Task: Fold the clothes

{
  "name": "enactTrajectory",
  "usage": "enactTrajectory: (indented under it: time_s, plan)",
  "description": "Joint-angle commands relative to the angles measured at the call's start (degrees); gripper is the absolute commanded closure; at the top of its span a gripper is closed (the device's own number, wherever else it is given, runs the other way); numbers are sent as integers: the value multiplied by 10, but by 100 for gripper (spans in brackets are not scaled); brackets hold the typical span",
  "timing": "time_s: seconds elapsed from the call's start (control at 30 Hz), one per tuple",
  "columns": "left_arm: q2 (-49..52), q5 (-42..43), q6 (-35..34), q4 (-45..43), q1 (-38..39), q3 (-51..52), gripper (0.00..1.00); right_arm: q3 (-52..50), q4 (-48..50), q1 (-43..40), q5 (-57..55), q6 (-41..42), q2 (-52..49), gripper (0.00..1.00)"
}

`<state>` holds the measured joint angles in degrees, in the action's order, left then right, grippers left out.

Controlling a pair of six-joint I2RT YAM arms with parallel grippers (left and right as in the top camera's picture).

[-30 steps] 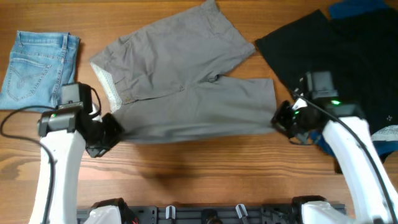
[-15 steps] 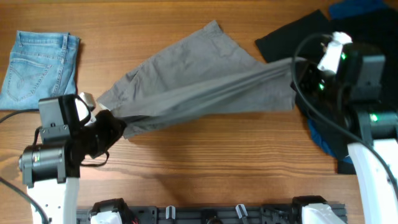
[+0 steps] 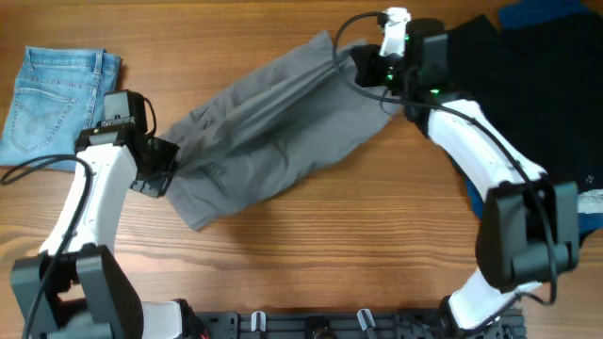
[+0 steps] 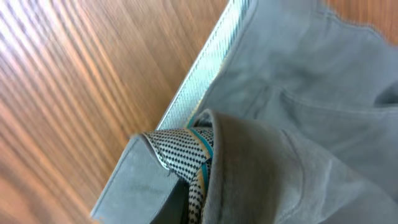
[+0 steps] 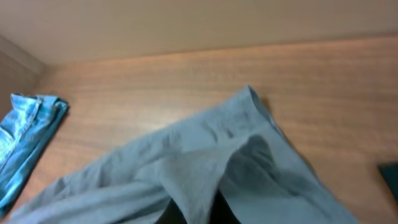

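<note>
Overhead view: grey shorts [image 3: 273, 132] lying diagonally across the mid-left of the wooden surface [image 3: 339, 254], doubled lengthwise, waistband end low-left, leg hems up-right. Compared with one second earlier: no longer spread flat; near edge lifted, carried across and held in the air over the far half.

At the waistband corner, left fingers [image 3: 168, 172] closed on the cloth. In the left wrist view, pale band edge [image 4: 199, 93] and patterned lining [image 4: 180, 152] turned outward, cloth bunched toward the camera, pads hidden. At the far hem, right fingers [image 3: 363, 68], relocated from the near edge, pinched on the cloth; fabric peaking toward the lens in the right wrist view.

Judged status: first halving fold almost placed, top layer wrinkled and not square. Release after edge alignment, then fold crosswise.

At far left, denim shorts [image 3: 57, 94]; at right, black garment [image 3: 528, 85]; both untouched.
</note>
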<state>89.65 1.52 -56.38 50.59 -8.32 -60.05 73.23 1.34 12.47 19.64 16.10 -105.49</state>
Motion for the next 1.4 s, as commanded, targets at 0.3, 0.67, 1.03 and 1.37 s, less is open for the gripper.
enactTrajectory:
  time_s: [0.3, 0.67, 1.03, 1.37]
  plan:
    - [5, -30, 32, -25, -9, 0, 0, 11, -31, -9, -74, -10, -80, 0]
    - [5, -20, 67, 77, -9, 0, 0, 9, -175, -39, -115, -61, -144, 27]
    - [15, 83, 276, 14, -9, 0, 0, 9, -565, -108, -325, 149, -140, 90]
    - [157, 256, 423, -52, 0, 0, 0, 43, -542, -108, -223, 30, 50, 0]
